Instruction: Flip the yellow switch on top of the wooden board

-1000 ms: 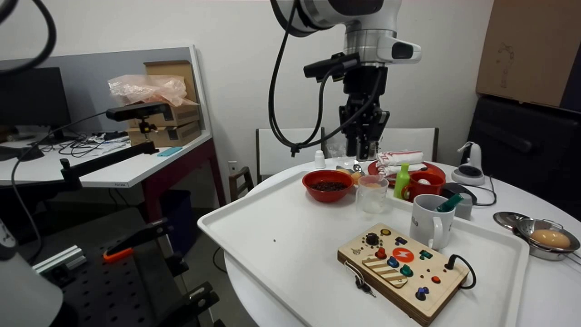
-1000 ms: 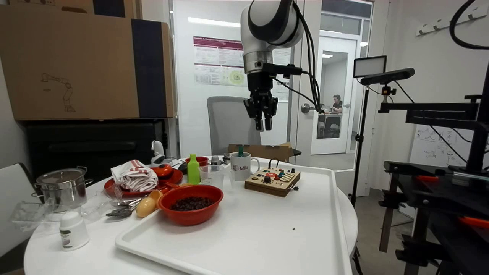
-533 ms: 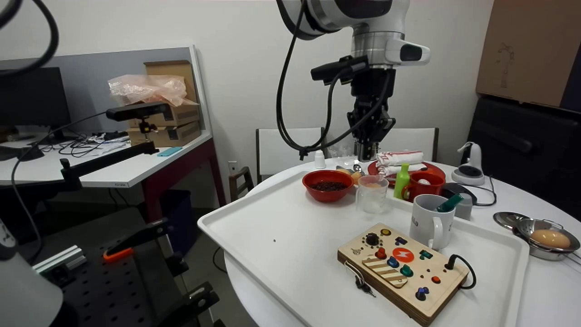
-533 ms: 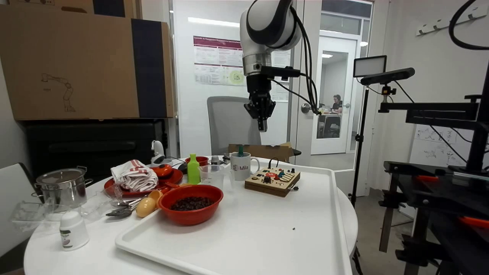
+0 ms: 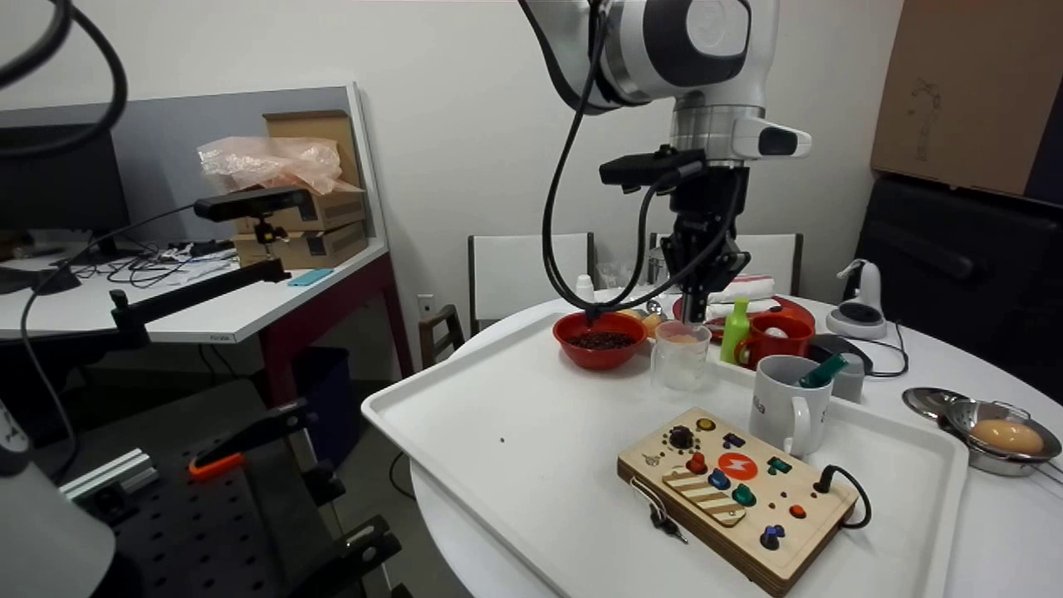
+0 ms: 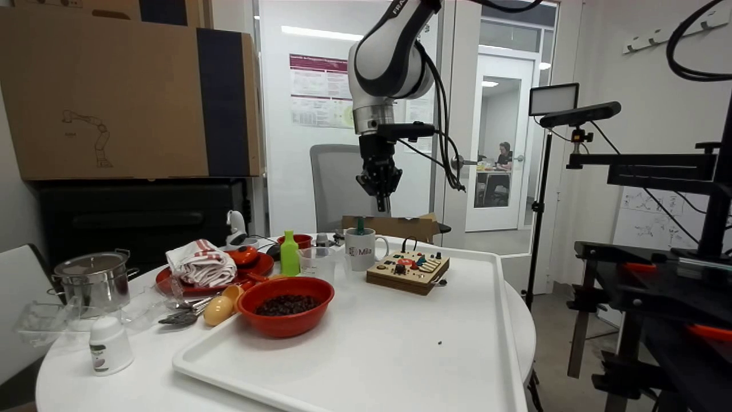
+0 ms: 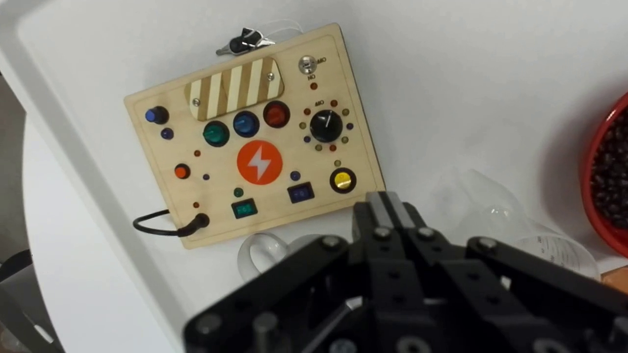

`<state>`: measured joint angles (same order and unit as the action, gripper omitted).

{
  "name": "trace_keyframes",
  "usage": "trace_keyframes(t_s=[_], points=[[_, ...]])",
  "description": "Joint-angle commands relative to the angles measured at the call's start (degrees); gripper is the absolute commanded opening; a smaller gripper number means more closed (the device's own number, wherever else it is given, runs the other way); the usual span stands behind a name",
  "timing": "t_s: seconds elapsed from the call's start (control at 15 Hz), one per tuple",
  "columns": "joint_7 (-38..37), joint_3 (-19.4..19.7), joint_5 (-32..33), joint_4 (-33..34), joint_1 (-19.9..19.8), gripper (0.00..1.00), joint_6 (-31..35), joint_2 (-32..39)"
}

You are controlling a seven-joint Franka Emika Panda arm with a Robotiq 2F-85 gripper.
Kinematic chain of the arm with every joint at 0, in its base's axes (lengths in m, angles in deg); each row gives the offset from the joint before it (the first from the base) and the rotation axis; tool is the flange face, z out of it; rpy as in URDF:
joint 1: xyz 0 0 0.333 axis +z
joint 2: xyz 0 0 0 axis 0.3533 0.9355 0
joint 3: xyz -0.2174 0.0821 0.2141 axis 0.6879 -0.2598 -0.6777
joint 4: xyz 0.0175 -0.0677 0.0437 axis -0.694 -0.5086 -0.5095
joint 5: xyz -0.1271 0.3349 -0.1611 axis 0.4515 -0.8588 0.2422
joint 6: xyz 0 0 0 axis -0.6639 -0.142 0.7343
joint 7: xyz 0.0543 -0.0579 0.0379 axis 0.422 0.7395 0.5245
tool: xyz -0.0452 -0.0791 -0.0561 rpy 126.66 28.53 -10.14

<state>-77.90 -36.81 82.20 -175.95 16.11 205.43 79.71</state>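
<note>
Wooden board [image 7: 262, 135] lies upper left in the wrist view, yellow switch [image 7: 343, 180] near centre; the gripper [image 7: 385, 197], lower right, has its jaws together, holding nothing.

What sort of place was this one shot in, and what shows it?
Most likely a robotics lab or office workroom, judging by the desk with a monitor, the printed poster in the background, and what looks like a mounted camera, seen across the exterior views.
</note>
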Motion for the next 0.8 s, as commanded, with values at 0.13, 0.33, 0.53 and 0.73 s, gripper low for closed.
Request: trace_keyframes(t_s=[0.13,0.33,0.53,0.73], points=[[0.2,0.4,-0.3,1.6,0.3,0.01,-0.1,1.7],[0.5,0.4,0.2,1.4,0.5,0.00,0.6,1.8],[1.3,-0.4,-1.2,2.8,-0.3,0.00,0.1,4.0],[1.9,-0.7,-1.8,3.7,-0.9,0.00,0.7,6.4]])
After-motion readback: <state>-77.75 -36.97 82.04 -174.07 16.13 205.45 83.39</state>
